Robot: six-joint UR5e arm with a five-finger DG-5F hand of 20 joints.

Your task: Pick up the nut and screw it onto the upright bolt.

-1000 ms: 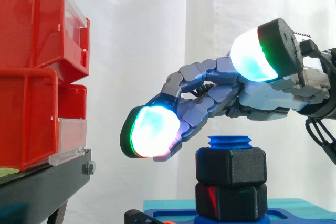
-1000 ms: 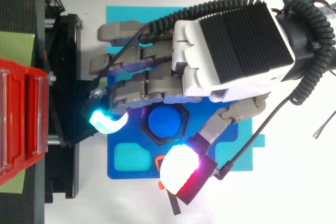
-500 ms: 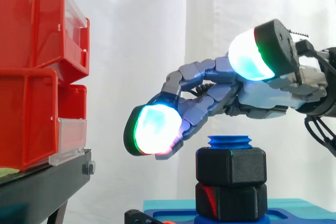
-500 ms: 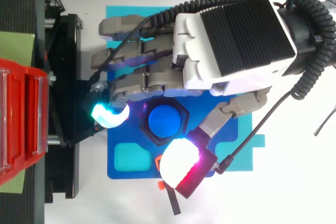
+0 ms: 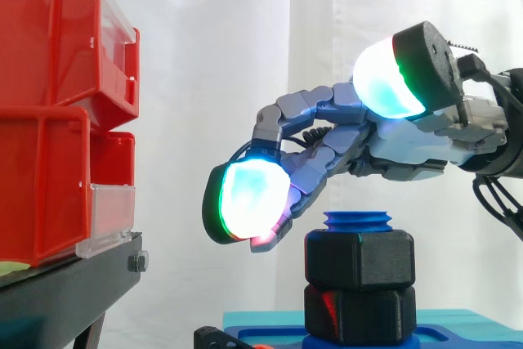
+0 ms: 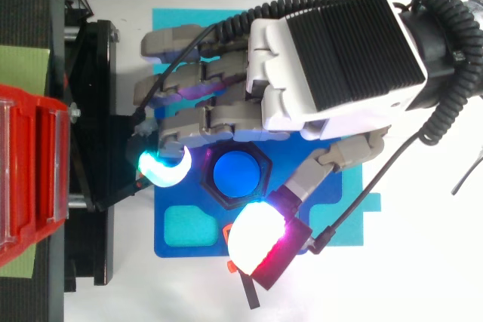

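bright even light, white curtain (image 5: 212, 79) washed out, strong glare off glowing fingers (image 5: 249, 199)

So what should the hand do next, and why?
Probably lower a little and close round the nut to turn it: the hand hovers open just above it, and the nut sits on the blue bolt, thread showing above it.

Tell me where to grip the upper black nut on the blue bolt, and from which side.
Best pinch two opposite flat faces of the upper nut, coming down from above with the hand straddling the bolt. Its hex sides stand vertical and exposed; the lower black hex piece sits tight beneath, leaving no underside to hook. The hand hangs open just above.
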